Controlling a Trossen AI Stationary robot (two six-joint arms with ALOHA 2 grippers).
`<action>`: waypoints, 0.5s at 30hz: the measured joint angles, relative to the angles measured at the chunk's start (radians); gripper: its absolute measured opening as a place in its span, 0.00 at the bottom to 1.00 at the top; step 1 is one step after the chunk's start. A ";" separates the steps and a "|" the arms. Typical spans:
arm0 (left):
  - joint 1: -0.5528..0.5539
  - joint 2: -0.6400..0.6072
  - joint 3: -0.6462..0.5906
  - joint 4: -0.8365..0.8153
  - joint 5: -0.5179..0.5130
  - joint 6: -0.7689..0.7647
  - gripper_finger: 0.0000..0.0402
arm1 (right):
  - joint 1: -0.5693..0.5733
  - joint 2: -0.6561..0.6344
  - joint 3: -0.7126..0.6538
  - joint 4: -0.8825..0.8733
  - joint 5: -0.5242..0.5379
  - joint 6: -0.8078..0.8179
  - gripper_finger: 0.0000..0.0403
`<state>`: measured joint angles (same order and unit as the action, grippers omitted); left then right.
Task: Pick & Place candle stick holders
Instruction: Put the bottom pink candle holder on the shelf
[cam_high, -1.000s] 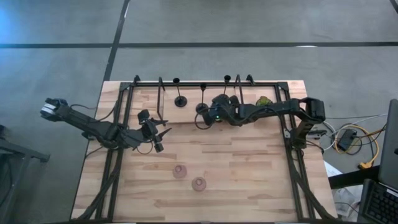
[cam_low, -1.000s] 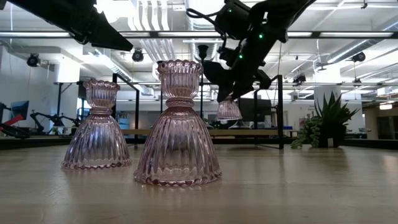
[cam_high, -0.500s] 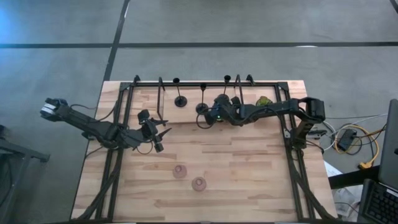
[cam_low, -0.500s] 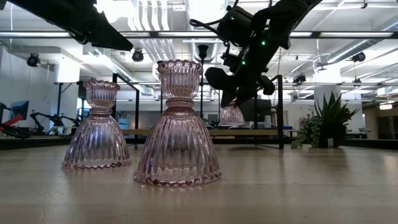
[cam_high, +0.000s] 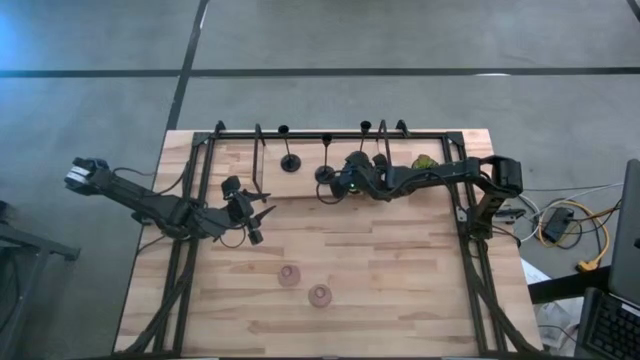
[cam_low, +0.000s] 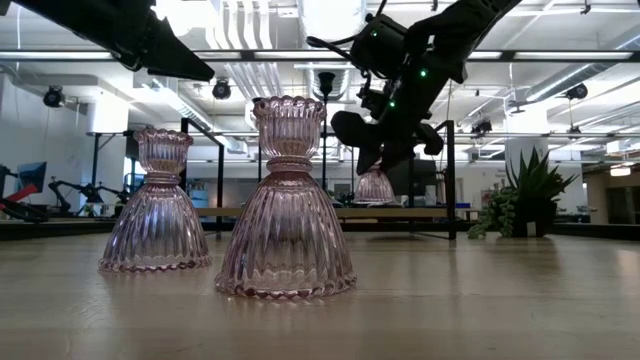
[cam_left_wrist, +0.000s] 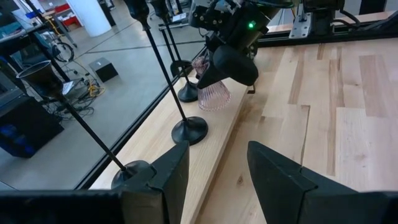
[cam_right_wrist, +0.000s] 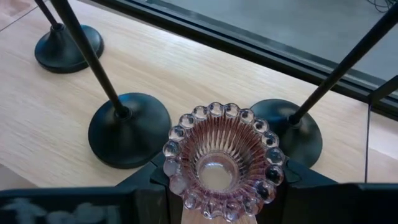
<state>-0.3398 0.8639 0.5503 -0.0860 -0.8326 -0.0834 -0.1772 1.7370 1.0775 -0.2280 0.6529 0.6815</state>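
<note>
Two pink glass candle stick holders (cam_low: 287, 200) (cam_low: 157, 215) stand on their wide bases near the table's front (cam_high: 289, 275) (cam_high: 319, 295). A third pink holder (cam_right_wrist: 221, 165) hangs low over the far table, with my right gripper (cam_low: 375, 160) (cam_high: 335, 188) shut on it. Around it stand three black thin-stemmed holders (cam_right_wrist: 129, 127) (cam_right_wrist: 68, 46) (cam_right_wrist: 292, 134) on round bases. My left gripper (cam_left_wrist: 217, 174) (cam_high: 262, 212) waits open at mid-left, touching nothing. My right gripper pinches the pink holder's upper part, just under its beaded cup rim (cam_right_wrist: 177, 180), between its two fingers. The fingers slant down from the table's right side. The ribbed bell (cam_left_wrist: 214, 96) hangs about upright below them; whether its bottom edge touches the wood I cannot tell.
A black metal rack frame (cam_high: 330, 133) runs along the table's far edge and sides. A small green plant (cam_high: 425, 162) (cam_low: 520, 200) sits at the far right. Bare wood lies between the near pink holders and the right side (cam_high: 400, 270).
My right gripper has sunk a little with the pink holder, which now hangs lower, among the black holders' bases.
</note>
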 joint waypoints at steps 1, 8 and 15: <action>0.000 0.000 0.000 0.000 0.000 0.000 0.42 | 0.000 0.000 0.000 0.001 0.000 0.000 0.30; 0.000 0.000 0.000 0.000 0.000 0.000 0.42 | -0.005 0.000 -0.003 0.002 -0.006 0.005 0.30; 0.000 0.000 0.000 0.000 0.000 -0.003 0.42 | -0.005 0.000 -0.005 0.003 -0.009 0.007 0.30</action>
<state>-0.3401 0.8639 0.5503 -0.0860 -0.8324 -0.0868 -0.1818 1.7370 1.0726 -0.2252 0.6442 0.6888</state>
